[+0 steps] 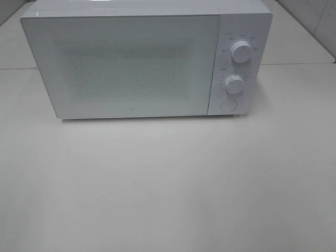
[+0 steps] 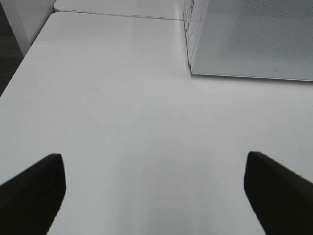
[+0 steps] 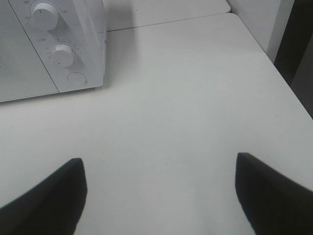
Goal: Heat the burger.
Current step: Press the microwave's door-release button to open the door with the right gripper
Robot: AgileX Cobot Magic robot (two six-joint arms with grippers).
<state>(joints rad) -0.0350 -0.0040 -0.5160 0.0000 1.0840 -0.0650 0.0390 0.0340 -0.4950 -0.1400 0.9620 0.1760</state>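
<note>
Standing shut on the plain white tabletop (image 1: 168,189), the boxy white microwave oven (image 1: 147,60) lies ahead of both sets of jaws; the left gripper (image 2: 152,164) and right gripper (image 3: 159,161) each gape wide with nothing between them. No burger appears in any view, and the frosted door (image 1: 105,94) hides the cavity, so whether heating is finished, running or not begun cannot be judged.

A white microwave (image 1: 131,63) stood at the back of a pale table (image 1: 168,184), its door (image 1: 126,31) shut and the window speckled with fine dots. On the panel right of the door sat an upper dial (image 1: 242,51) and a lower dial (image 1: 234,84), with a round button (image 1: 228,105) just below them
</note>
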